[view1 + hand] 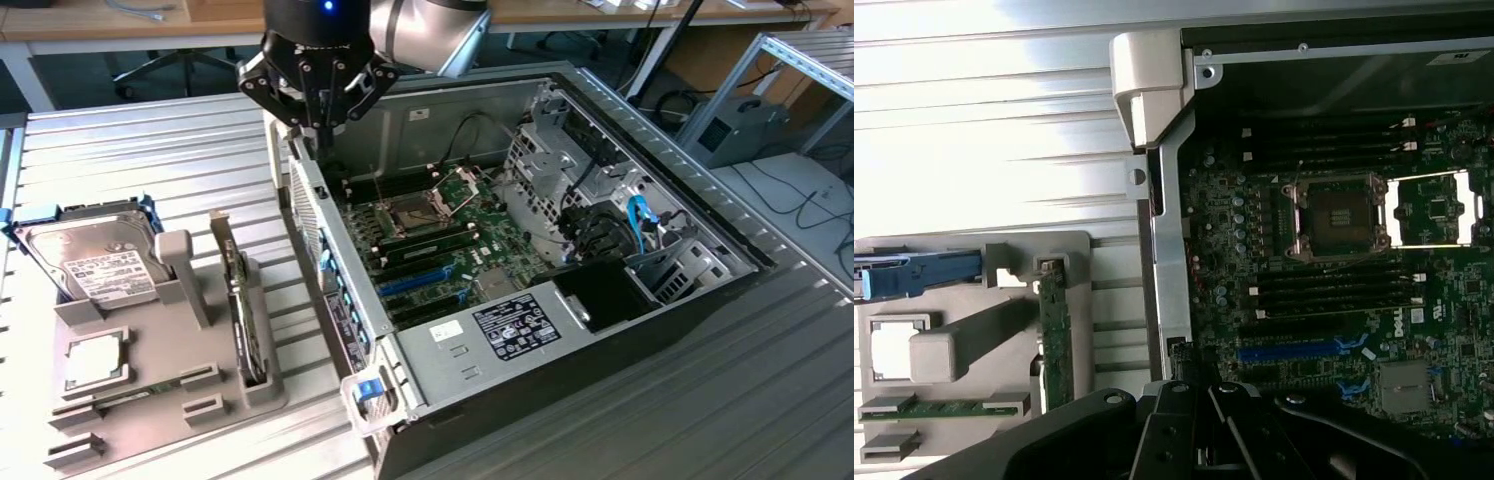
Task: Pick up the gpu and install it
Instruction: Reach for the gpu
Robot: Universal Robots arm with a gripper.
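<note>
At the exterior view's left, a gray holder (174, 330) sits on the ribbed metal table (147, 140). A silver hard drive (87, 260) with a white label stands at the far end of the holder, in a blue frame. Nearer the camera a square chip (96, 360) lies flat, and a thin green memory stick (140, 390) lies close to the front edge. On the side of the holder closest to the computer, the gpu (240, 305) stands on its long edge in a slot. It is dark and thin, with a silver bracket at its far end. Nothing touches it. Toward the exterior view's right of the gpu, and well apart from it, the gripper (320, 130) hangs from the arm (427, 30). Its fingers are pressed together and they pinch nothing. The tips hover just over the top of the wall of the computer case (310, 215), near its far corner. In the wrist view the gpu (1056, 330) shows as a green board standing in the holder, near the gray case wall. Further right in the exterior view, the case lies on its side with its inside showing. In it is the green main board (467, 240) with an open chip socket (407, 213) and blue slots (414, 285). A silver power box (514, 325) with a label sits near the front. A blue cable (641, 215) curls at the exterior view's right.
</note>
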